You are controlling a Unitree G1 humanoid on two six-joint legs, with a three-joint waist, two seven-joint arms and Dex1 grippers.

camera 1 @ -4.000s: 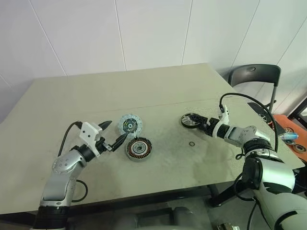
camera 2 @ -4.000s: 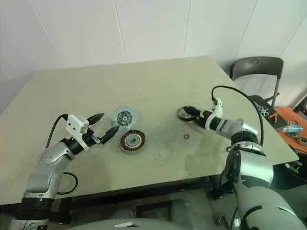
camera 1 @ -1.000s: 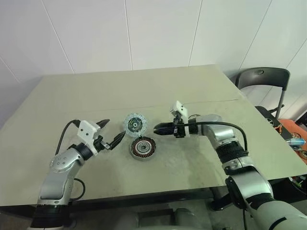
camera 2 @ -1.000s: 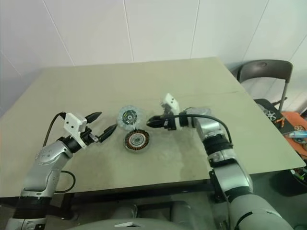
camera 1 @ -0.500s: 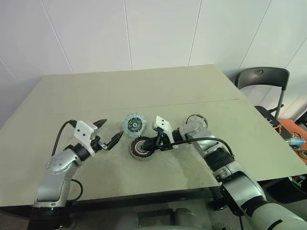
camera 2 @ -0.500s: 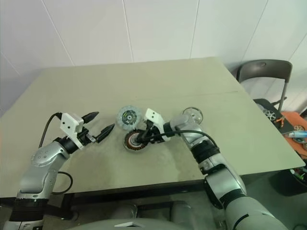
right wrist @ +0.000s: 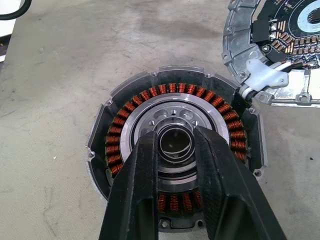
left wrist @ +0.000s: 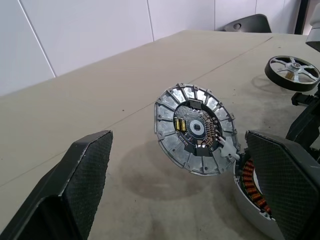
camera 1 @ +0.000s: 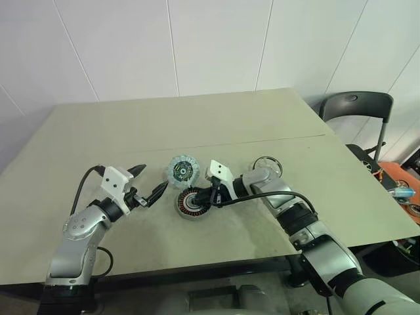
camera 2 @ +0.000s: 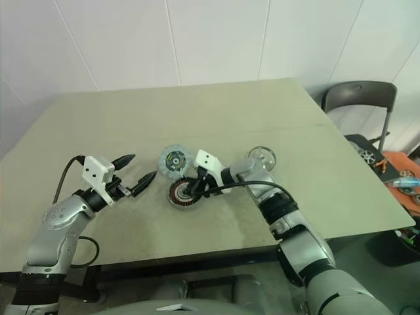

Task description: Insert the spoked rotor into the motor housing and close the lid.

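The motor housing [camera 1: 187, 209], a grey cup with copper windings [right wrist: 125, 135], lies at the table's middle. My right gripper [right wrist: 176, 142] points down into it, fingers closed against the silvery sleeve at its centre. The lid [left wrist: 192, 130], green board facing me, leans tilted just behind the housing, joined to it by a white plug and wires. The spoked rotor [camera 1: 267, 163] lies flat on the table behind my right arm. My left gripper [camera 1: 155, 178] hovers open just left of the lid and housing, its fingers [left wrist: 82, 175] wide apart and empty.
A dark chair [camera 1: 357, 105] stands past the table's right edge. An orange surface with small parts [camera 1: 400, 193] lies beyond the right side. Bare tabletop [camera 1: 131, 125] stretches behind and to the left of the parts.
My right gripper has swung left across the table to the housing's centre. The left gripper has stayed in place, open.
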